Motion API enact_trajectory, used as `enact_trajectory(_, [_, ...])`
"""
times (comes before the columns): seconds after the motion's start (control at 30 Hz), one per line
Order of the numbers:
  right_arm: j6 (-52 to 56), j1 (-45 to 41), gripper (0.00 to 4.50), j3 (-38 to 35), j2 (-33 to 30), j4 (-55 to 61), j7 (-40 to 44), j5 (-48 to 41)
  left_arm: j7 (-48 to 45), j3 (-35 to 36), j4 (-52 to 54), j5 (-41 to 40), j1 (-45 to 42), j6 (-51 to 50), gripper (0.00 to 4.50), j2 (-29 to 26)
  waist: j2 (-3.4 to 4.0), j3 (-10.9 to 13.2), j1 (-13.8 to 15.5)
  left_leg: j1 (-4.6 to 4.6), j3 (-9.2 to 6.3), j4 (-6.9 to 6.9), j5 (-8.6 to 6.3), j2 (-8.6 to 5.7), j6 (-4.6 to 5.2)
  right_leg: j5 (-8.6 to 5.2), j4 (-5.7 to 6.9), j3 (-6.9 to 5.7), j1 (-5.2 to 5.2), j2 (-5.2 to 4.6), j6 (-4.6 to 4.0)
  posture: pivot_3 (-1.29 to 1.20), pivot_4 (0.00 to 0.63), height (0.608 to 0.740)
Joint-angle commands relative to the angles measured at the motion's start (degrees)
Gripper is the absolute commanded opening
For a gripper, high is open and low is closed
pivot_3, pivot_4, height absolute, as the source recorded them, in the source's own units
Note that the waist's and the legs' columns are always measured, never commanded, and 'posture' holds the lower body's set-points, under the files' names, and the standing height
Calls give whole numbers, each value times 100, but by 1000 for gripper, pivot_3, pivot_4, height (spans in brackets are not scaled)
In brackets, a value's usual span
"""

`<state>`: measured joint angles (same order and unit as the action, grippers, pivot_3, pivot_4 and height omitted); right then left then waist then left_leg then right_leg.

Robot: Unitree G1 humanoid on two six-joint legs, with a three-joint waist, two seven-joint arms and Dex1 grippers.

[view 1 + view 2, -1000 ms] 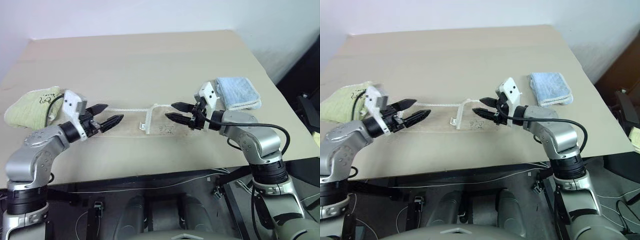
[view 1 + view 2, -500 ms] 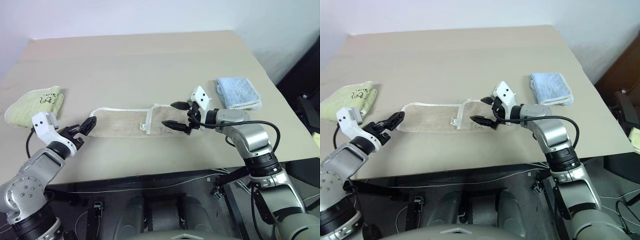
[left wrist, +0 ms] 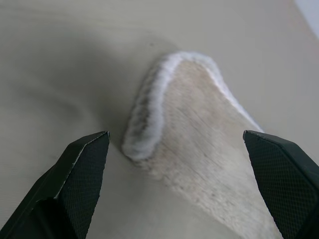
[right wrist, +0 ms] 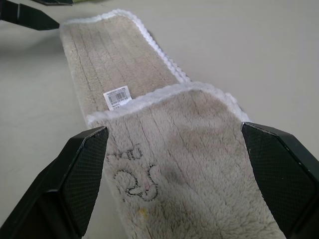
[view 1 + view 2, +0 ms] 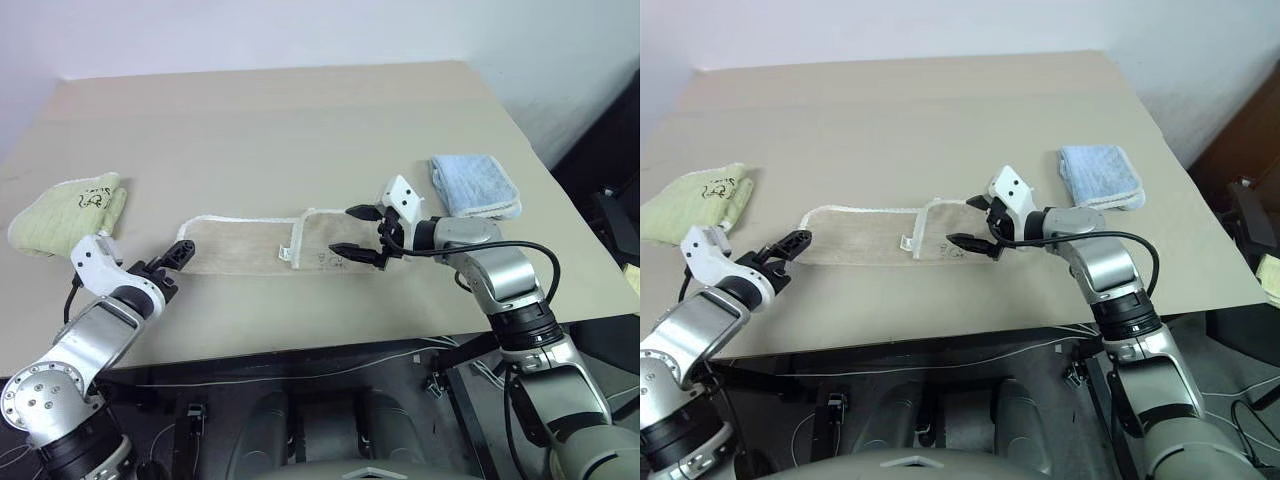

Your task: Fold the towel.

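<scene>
The beige terry towel with white corded edging (image 5: 270, 243) lies flat as a long narrow strip on the smooth tan table (image 5: 300, 120), its right end doubled back over itself, showing a barcode tag and faint dark squiggles. The right gripper (image 5: 364, 232) hovers over that fluffy folded end, black fingers spread wide and empty. The left gripper (image 5: 172, 258) sits just off the rounded left end, fingers apart too.

towel (image 4: 164, 149): beige terry cloth, fuzzy pile, white corded edging. desk (image 5: 300, 120): smooth matt tan. pincer fingers (image 4: 82, 174): black matt plastic, fine diamond-textured pads.
</scene>
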<state>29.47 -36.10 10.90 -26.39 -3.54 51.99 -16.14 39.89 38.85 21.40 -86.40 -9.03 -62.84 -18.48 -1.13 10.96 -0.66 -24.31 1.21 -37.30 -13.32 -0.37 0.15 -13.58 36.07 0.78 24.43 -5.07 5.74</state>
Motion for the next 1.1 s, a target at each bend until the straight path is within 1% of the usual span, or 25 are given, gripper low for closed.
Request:
enact_trajectory(0.03, [-104,-156,4475,-48,68,72,-40,38,171,-250,-326,-457,-53,299,4500,-208,0,0,0,0,1,0,0,0,0,0,-1,1,0,0,-1,0,150,740])
enact_trajectory(0.17, [-170,-164,4475,-30,114,9,-87,135,446,-580,-797,-1089,-76,470,4500,-522,2,-2,13,2,1,1,1,-1,-3,1,-1,1,-1,-3,-3,0,150,740])
enact_trajectory(0.27, [-168,-149,4475,-67,157,14,-138,160,359,-731,-947,-1205,-61,631,4500,-725,4,-3,12,7,1,3,2,-1,-8,3,-1,1,-4,-5,-11,0,150,740])
enact_trajectory(0.37, [-138,-117,4475,-107,176,38,-182,160,262,-860,-1046,-1313,-86,816,4500,-815,4,-3,20,10,1,3,1,-1,-15,5,-2,1,-7,-6,-17,0,150,740])
enact_trajectory(0.47, [-140,-75,4500,-116,173,53,-196,164,151,-940,-1245,-1297,-182,988,3901,-848,4,-3,26,11,2,3,-1,-1,-20,7,-4,1,-9,-8,-22,0,150,740])
enact_trajectory(0.53, [-165,-85,4500,-92,191,19,-220,192,20,-985,-1351,-1283,-229,1034,3307,-900,4,-3,30,11,2,3,-1,-1,-21,8,-5,0,-9,-9,-24,0,150,740])
enact_trajectory(0.6, [-143,-127,4500,-89,240,5,-255,184,-130,-978,-1464,-1312,-247,1067,2604,-958,4,-3,24,10,3,3,-1,-1,-21,8,-6,0,-9,-9,-25,0,150,740])
enact_trajectory(0.63, [-133,-141,4500,-87,263,11,-262,178,-229,-975,-1514,-1335,-237,1056,2153,-1006,4,-3,9,10,3,3,-1,-1,-21,8,-8,0,-9,-8,-25,0,150,740])
enact_trajectory(0.67, [-131,-151,4500,-89,275,8,-261,176,-320,-974,-1547,-1347,-228,1050,1888,-1039,4,-3,2,8,3,4,0,0,-19,8,-10,1,-8,-8,-25,0,150,740])
enact_trajectory(0.8, [-172,-168,4500,-101,293,-57,-266,211,-550,-945,-1598,-1338,-189,1120,591,-1151,4,-3,-5,1,4,16,4,0,-13,8,-18,1,2,-7,-24,0,150,740])
enact_trajectory(0.83, [-183,-174,4500,-107,295,-71,-270,215,-580,-916,-1612,-1293,-190,1175,206,-1176,4,-3,-7,0,4,19,4,0,-13,8,-22,1,3,-6,-24,0,150,740])
enact_trajectory(0.87, [-190,-180,4500,-116,296,-81,-269,214,-583,-906,-1617,-1247,-203,1230,24,-1188,4,-3,-7,0,5,21,4,0,-13,8,-25,1,3,-7,-24,0,150,740])
enact_trajectory(0.93, [-161,-179,4500,-167,302,-62,-273,169,-711,-952,-1568,-1028,-247,1250,24,-1305,4,-3,-8,-1,5,23,4,1,-13,8,-28,2,3,-7,-24,0,150,740])
enact_trajectory(1.1, [167,-110,4500,-402,266,80,-116,-204,-1299,-1009,-1729,-945,-690,1235,24,-1558,4,-3,6,-5,3,24,0,1,-21,9,-35,-1,3,-8,-25,0,150,740])
